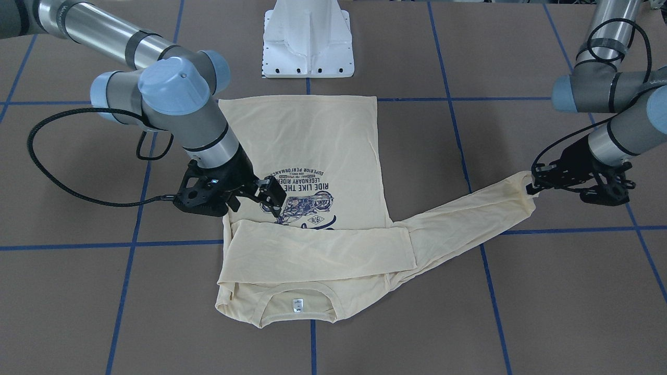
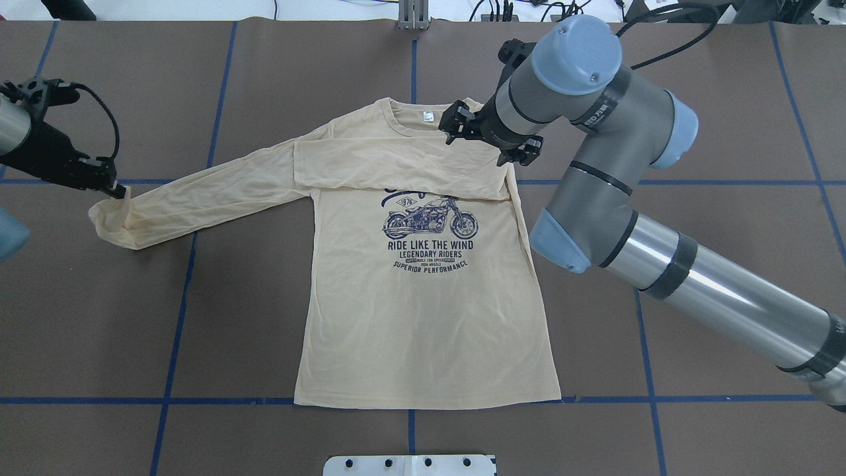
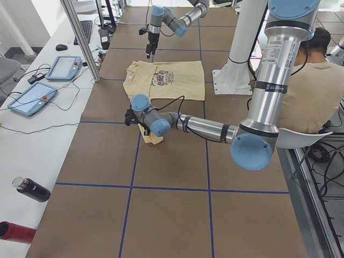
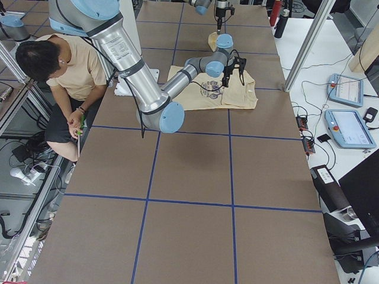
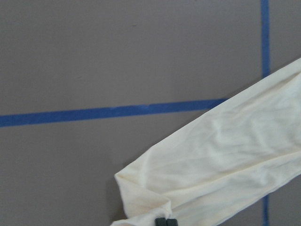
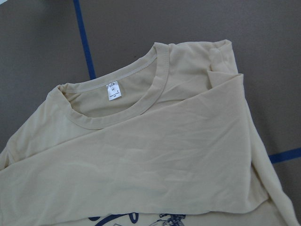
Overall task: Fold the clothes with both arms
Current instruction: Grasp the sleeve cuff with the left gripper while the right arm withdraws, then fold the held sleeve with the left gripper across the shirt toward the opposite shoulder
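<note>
The T-shirt lies flat mid-table, printed "RIDE LIKE THE WIND, LEGENDARY RIDERS, SUPERIOR PERFORMANCE". The left gripper is clenched on its outstretched cuff. The right gripper hangs over the shoulder, and several views show it spread wide

— What colour was the T-shirt?
— Pale cream-yellow; its motorcycle print was navy; the neck label white.
— And the table?
— Brown, gridded with blue tape lines; the joint caps light blue.
</note>
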You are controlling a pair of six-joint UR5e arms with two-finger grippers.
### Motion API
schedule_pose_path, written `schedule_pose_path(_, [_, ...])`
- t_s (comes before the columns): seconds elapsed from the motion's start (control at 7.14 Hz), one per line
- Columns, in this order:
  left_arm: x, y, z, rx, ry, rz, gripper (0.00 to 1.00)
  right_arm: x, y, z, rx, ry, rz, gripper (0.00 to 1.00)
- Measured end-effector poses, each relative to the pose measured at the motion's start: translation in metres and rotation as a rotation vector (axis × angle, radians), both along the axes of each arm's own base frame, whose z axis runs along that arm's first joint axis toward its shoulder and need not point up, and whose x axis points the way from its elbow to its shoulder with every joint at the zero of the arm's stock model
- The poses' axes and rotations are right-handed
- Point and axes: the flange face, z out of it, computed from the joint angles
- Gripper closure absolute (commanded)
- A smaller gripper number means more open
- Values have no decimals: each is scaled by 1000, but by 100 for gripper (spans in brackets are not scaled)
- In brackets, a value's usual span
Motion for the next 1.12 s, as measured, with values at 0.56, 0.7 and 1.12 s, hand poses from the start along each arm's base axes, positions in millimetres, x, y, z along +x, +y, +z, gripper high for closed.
schedule_pose_path(0.56, [151, -22, -236, -210, 188, -54, 100, 141, -4, 131, 70, 121, -64, 1])
schedule_pose_path(0.7, [171, -35, -290, -231, 220, -82, 100, 162, -5, 156, 82, 155, -74, 1])
schedule_pose_path(1.12, [244, -71, -395, -218, 259, -213, 100, 193, -6, 190, 66, 199, -59, 1])
